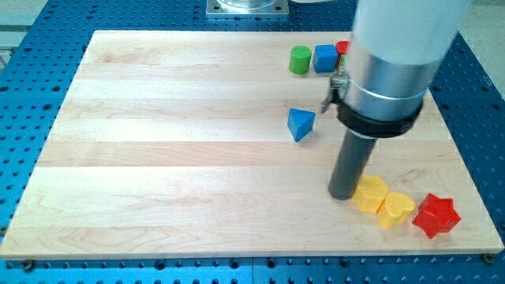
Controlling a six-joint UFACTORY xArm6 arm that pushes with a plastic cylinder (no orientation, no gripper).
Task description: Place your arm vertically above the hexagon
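Observation:
My tip (342,195) rests on the board at the lower right, touching the left side of a yellow hexagon block (370,193). A yellow heart block (395,210) lies against the hexagon's right side. A red star block (436,215) sits just right of the heart. A blue triangle block (301,124) lies up and left of my tip. At the view's top stand a green cylinder (299,59), a blue cube (325,57) and a red block (342,48) partly hidden by the arm.
The wooden board (173,150) lies on a blue perforated table (24,95). The arm's large white and metal body (394,55) covers the board's upper right. The board's right edge is close to the red star.

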